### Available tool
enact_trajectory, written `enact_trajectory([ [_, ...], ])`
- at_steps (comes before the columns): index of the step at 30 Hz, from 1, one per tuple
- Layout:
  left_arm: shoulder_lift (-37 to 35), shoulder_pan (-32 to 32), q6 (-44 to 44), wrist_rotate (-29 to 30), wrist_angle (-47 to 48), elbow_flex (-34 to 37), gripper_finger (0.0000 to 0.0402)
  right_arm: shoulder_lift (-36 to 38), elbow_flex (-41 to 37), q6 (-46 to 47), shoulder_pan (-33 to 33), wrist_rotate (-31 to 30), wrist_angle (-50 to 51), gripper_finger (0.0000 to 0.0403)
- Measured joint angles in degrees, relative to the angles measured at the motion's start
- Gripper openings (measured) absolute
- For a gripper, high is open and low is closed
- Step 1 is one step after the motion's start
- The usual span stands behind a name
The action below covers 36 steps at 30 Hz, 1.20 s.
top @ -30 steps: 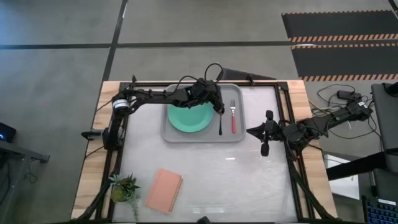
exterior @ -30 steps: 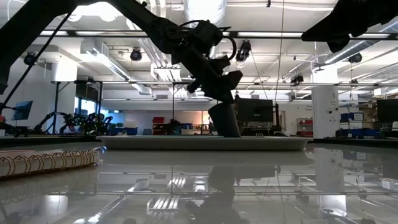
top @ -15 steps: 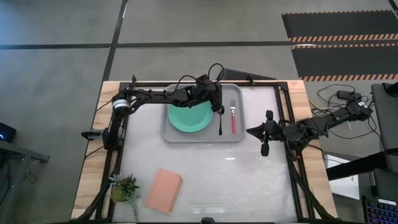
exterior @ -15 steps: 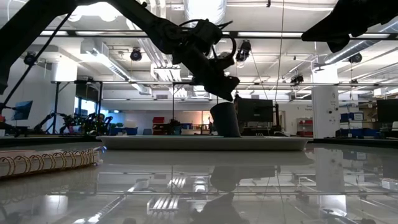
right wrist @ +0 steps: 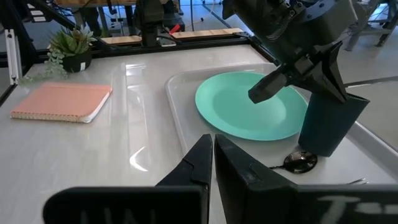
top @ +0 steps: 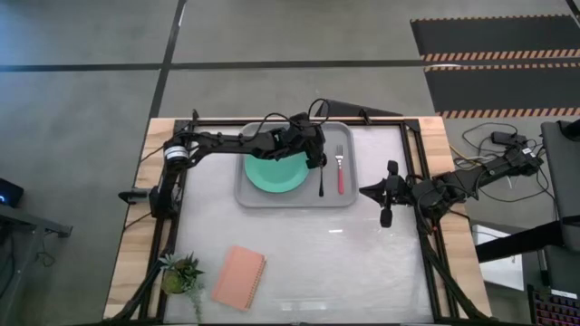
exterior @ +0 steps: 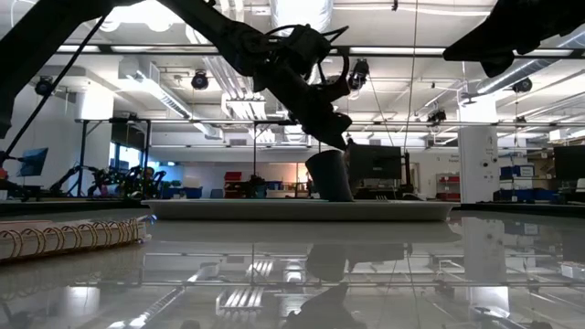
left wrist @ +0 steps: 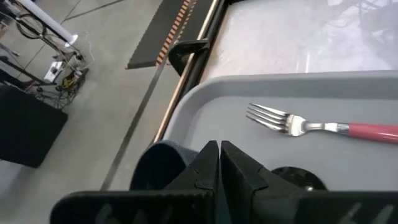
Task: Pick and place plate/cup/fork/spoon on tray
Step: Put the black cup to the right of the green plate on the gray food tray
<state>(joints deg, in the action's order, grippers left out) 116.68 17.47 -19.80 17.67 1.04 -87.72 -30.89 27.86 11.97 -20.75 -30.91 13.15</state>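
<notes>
Notebook: salmon-pink pad (top: 239,277) with a spiral binding, flat at the near edge of the tabletop (top: 299,244), just beside the potted plant (top: 180,272).
Potted plant: small green one in the near left corner, well apart from the tray.
My right pincer (top: 388,193): hanging over bare tabletop just right of the tray, holding nothing, its 2 fingers together as my right wrist view shows them.
Tray (top: 254,195): light-grey, on the far half of the tabletop — plate, spoon, fork and cup are all on it.
Plate (top: 275,171): mint-green, lying flat in the left part of the tray.
Spoon (top: 321,179): all black, lying flat between plate and fork, its bowl (right wrist: 301,161) just beside the foot of the cup.
Fork (top: 341,169): red-pink handle toward the near rim, silvery tines (left wrist: 268,117) toward the far rim, in the right part of the tray.
Cup (exterior: 330,175): dark, leaning to the left, its foot on the tray floor at the plate's far right edge, just left of the fork's tines.
My left pincer (top: 314,152): above the cup — in the low view the tips sit at the cup's rim; its 2 fingers (left wrist: 210,167) are pressed together and hold nothing.
</notes>
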Motion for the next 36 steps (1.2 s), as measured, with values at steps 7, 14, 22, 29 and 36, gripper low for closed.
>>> enact_trajectory([
  [7,0.0,-0.2,1.5,-0.1,0.0,0.0,0.0000,0.0,0.0,0.0,0.0,0.0,0.0,0.0009],
  [14,-0.2,-0.3,1.7,-0.1,0.0,0.0,0.0000,0.0,0.0,0.0,0.0,0.0,0.0,0.0009],
  [22,-0.4,-0.3,3.0,-0.1,-0.1,0.0,0.0000,0.0,0.0,0.0,0.0,0.0,0.0,0.0009],
  [29,-0.5,-0.3,3.1,-0.1,-0.1,0.0,0.0000,0.0,0.0,0.4,0.0,0.0,0.0,0.0009],
  [36,-0.5,-0.3,3.2,-0.4,-0.2,0.1,0.0000,-3.0,0.0,4.6,1.2,-3.5,-0.2,0.0009],
])
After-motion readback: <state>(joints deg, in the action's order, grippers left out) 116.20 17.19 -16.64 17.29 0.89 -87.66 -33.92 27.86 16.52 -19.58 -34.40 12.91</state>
